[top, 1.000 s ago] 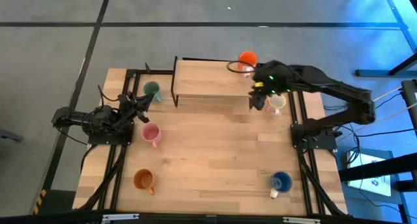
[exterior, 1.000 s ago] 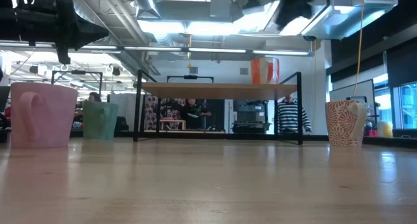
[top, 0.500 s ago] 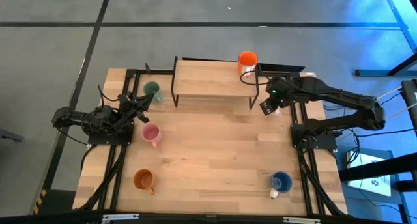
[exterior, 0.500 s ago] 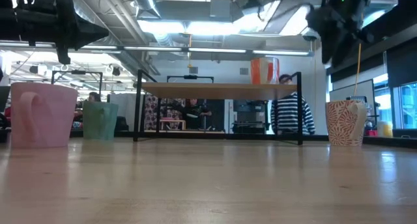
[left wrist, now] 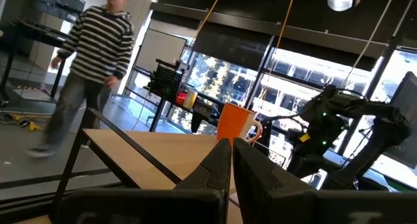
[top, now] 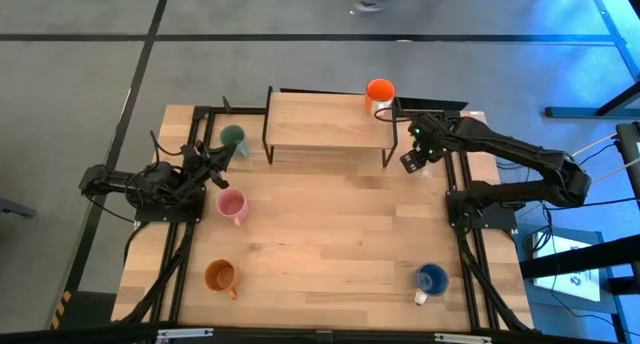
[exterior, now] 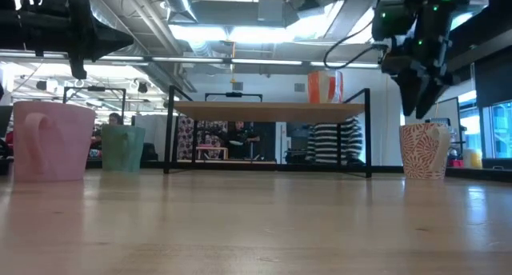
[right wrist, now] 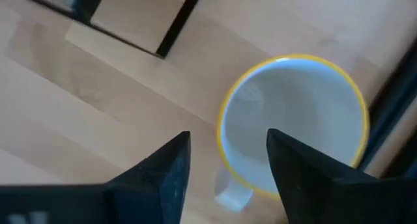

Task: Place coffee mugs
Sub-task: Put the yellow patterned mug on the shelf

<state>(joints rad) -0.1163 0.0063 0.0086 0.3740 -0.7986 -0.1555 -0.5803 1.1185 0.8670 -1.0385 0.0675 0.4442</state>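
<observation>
Right claw (right wrist: 225, 165), fingers apart, hangs directly above the white mug (right wrist: 293, 123).

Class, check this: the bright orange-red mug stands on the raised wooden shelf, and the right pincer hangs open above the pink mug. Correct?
Not quite. The right wrist view shows the right pincer open above the white mug with a yellow rim, not the pink one. The bright orange-red mug does stand on the raised wooden shelf.

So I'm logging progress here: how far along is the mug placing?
Still under way: only the orange-red mug stands on the raised shelf. In hand: the right claw hangs open above the white mug, not gripping. Left: the green, pink, orange-brown and blue mugs sit on the table; the left claw waits.
</observation>
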